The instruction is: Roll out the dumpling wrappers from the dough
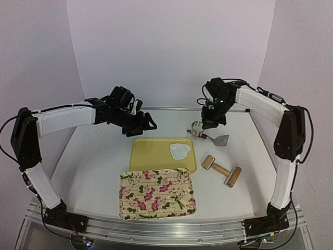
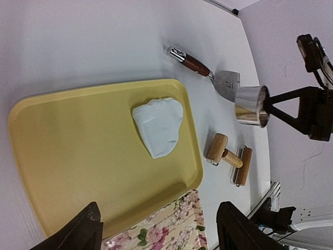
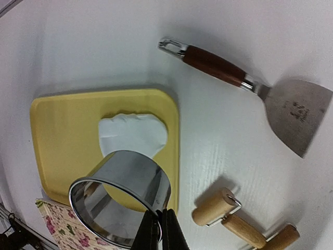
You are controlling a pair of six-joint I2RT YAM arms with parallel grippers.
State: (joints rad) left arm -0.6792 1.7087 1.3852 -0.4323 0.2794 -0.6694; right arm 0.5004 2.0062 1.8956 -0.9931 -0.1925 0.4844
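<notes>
The dough is a flattened, irregular white piece lying at the right end of the yellow tray. No round dumpling wrappers are in view. My right gripper is shut on the rim of a shiny metal ring cutter, held in the air just right of the tray's far right corner. My left gripper hovers above the tray's far edge, open with nothing between its fingers.
A wooden roller lies on the table right of the yellow tray. A metal scraper with a brown handle lies behind it. A floral tray sits nearer, in front of the yellow tray.
</notes>
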